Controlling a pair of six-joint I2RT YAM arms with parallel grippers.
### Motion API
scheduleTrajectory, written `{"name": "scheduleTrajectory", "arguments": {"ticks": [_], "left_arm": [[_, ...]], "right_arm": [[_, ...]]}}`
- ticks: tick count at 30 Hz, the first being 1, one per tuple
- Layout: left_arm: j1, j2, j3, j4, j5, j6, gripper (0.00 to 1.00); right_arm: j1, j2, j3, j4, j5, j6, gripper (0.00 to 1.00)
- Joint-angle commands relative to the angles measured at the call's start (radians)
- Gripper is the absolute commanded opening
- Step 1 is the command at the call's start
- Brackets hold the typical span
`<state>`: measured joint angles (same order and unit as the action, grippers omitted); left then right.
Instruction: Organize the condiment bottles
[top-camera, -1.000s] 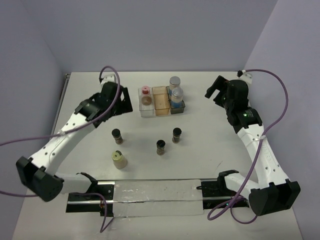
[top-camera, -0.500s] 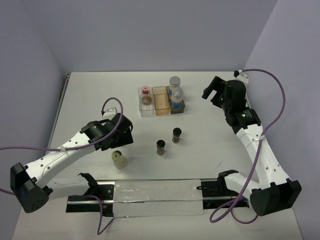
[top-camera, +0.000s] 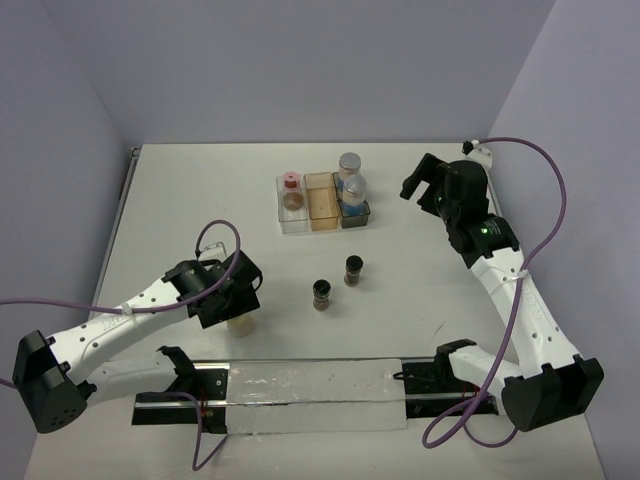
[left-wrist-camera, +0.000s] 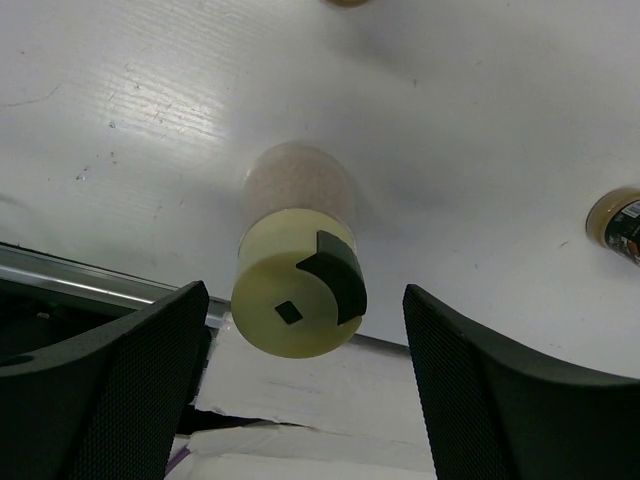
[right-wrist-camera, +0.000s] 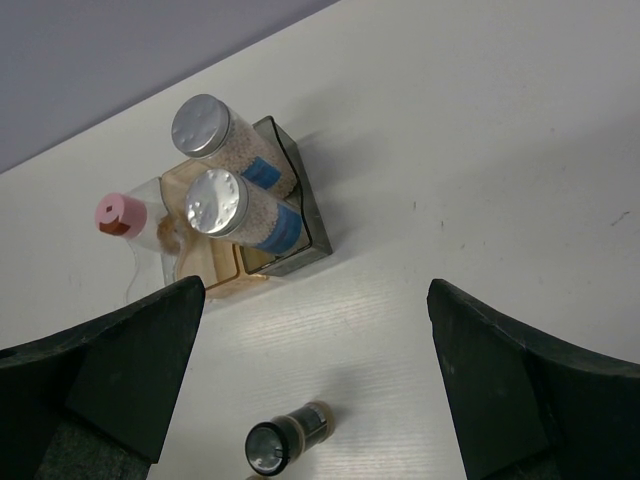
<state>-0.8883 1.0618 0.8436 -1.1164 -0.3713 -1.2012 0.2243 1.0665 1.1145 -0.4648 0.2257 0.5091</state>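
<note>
Hovering low over the near-left part of the desk, the left gripper points down at the cream-capped bottle. That bottle stands upright on the desk, close to the metal rail along the near edge. The jaws are spread wide, with one finger on each side of the bottle, and in the wrist view neither finger touches it.

To the right, near the middle of the desk, the first dark jar stands upright. The second dark jar stands just beside it, a little farther back and to the right. Both are apart from the left arm and from each other.

Farther back sits the tray of three compartments side by side. The clear compartment on the left holds the pink-capped bottle. The amber compartment is in the middle. The grey compartment on the right holds the rear blue-label bottle and the front blue-label bottle, one behind the other and close together, both with pale metallic caps.

On the far right, the right gripper is held above the desk, well apart from the tray. Its jaws are wide and hold nothing.
</note>
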Motion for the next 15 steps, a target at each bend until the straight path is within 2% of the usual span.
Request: {"name": "scheduleTrajectory", "arguments": {"ticks": [1, 8, 15], "left_arm": [[-0.006, -0.011, -0.005, 0.021, 0.003, -0.026, 0.84], [-0.006, 0.004, -0.02, 0.047, 0.003, -0.009, 0.71], [-0.006, 0.01, -0.024, 0.063, -0.004, -0.009, 0.7]], "right_arm": [[0.02, 0.007, 0.05, 0.005, 0.021, 0.008, 1.0], [0.027, 0.01, 0.048, 0.0, 0.029, 0.009, 1.0], [0.033, 0.013, 0.048, 0.0, 0.033, 0.011, 1.0]]}}
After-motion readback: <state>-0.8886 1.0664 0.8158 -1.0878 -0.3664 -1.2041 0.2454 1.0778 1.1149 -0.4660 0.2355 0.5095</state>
